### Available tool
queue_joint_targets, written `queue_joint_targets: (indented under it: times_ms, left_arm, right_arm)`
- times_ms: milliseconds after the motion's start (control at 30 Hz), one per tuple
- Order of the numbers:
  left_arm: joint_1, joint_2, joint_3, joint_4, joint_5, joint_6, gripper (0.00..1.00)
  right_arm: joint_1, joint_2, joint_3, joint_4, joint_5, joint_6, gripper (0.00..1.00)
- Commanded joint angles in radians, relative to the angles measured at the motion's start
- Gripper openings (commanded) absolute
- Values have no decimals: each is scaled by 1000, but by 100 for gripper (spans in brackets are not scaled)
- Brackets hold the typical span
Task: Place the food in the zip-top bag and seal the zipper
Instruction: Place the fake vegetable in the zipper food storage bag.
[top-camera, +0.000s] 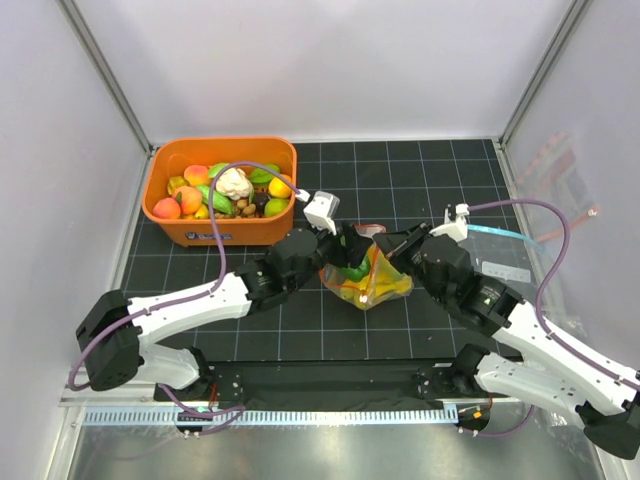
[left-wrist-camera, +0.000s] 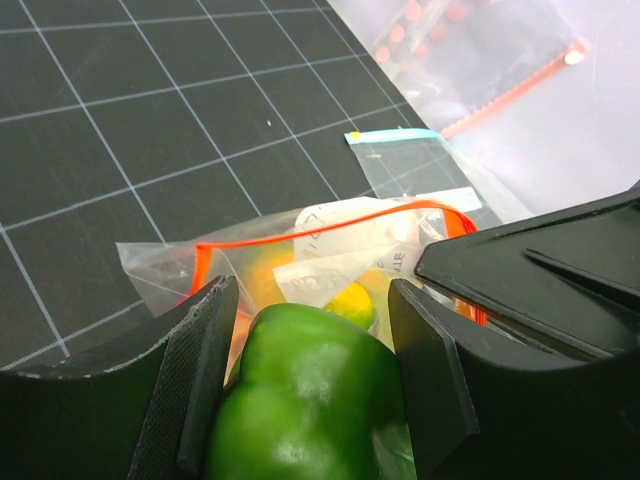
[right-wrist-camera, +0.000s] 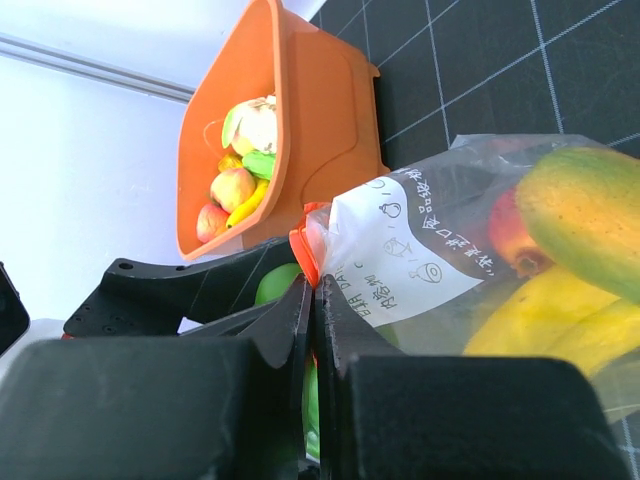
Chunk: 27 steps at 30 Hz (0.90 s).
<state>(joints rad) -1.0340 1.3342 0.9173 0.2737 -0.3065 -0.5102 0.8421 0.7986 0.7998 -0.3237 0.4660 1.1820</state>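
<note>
Two pincers meet at one bag. The left gripper (left-wrist-camera: 312, 312) grasps a green pepper (left-wrist-camera: 310, 400) (hard, smooth, probably slippery) just above the zip-top bag (left-wrist-camera: 260, 262), which hangs above the gridded mat (top-camera: 250, 330). The right gripper (right-wrist-camera: 316, 300) is clenched on the limp, light film beside the zipper (right-wrist-camera: 305, 245), which looks the best hold.

The zip-top bag (top-camera: 372, 285) hangs above the mat (top-camera: 400, 170), right of the tub (top-camera: 230, 230).

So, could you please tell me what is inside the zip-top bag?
Through the clear zip-top bag: a yellow piece, a red piece and a green-orange fruit. Its white printed label hides whatever lies behind.
</note>
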Motion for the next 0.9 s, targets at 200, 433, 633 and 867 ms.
queue_joint_targets:
  times_ms: [200, 433, 633, 867]
  left_arm:
    - [-12, 40, 8, 102, -26, -2, 64]
    - [-35, 63, -3, 148, -55, -5, 90]
    - [-37, 48, 8, 116, -74, 21, 90]
    - [-34, -36, 180, -270, -224, 76, 91]
  right_arm:
    - [-1, -39, -31, 74, 36, 42, 1]
    - [-1, -64, -53, 71, 62, 67, 1]
    - [-1, -73, -50, 54, 85, 54, 1]
    - [-1, -124, -40, 9, 200, -47, 1]
